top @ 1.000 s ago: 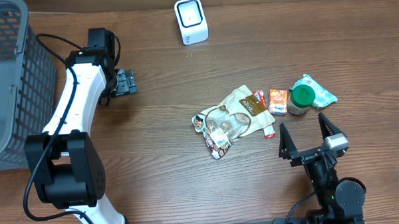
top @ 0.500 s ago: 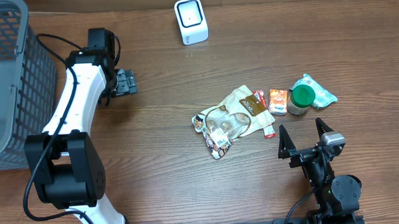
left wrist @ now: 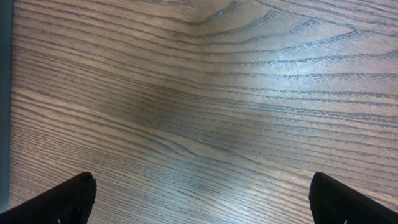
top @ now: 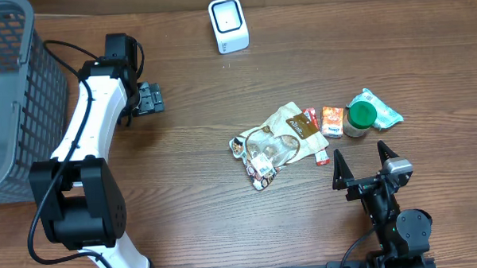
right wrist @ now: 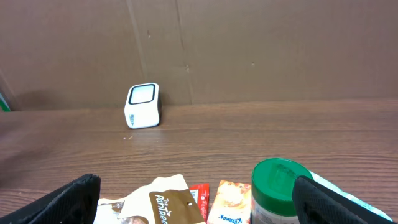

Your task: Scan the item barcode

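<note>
The white barcode scanner stands upright at the table's far edge, also visible in the right wrist view as the scanner. Items lie at centre right: a beige snack pouch, an orange tissue pack, a green-lidded jar and a teal packet. My right gripper is open, just in front of the items and touching none; the jar sits by its right finger. My left gripper is open over bare wood at the far left, its gripper holding nothing.
A grey mesh basket fills the far left corner. A small red packet lies between the pouch and the tissue pack. A brown cardboard wall rises behind the table.
The right gripper shifted slightly a second ago and has since held still. The left arm and the items have not moved.
</note>
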Available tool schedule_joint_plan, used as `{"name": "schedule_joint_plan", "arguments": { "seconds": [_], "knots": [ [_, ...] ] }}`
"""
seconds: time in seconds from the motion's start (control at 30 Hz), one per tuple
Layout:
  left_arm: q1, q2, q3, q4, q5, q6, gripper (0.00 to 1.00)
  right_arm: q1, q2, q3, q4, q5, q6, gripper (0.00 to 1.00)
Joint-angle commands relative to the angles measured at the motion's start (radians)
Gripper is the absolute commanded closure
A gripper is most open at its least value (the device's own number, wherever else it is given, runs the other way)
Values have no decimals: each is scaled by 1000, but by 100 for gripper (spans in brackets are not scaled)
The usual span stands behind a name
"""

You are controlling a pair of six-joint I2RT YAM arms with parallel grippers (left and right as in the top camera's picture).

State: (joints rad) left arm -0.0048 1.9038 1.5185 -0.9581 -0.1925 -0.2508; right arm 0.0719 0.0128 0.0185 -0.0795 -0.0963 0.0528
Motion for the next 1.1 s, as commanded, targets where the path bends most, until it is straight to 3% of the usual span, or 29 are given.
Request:
{"name": "schedule_joint_plan", "arguments": {
  "seconds": [0.0, 0.83, 1.07],
  "knots": [
    [-2, 5, 14, -2, -9, 12, 0, -6, -10, -11, 3, 13, 7, 0],
    [-2, 3, 14, -2, -9, 12, 0, -6, -10, -11, 3, 13, 7, 0],
    [-16, -104, 14, -2, -9, 12, 0, -6, -10, -11, 3, 13, 7, 0]
  ]
}}
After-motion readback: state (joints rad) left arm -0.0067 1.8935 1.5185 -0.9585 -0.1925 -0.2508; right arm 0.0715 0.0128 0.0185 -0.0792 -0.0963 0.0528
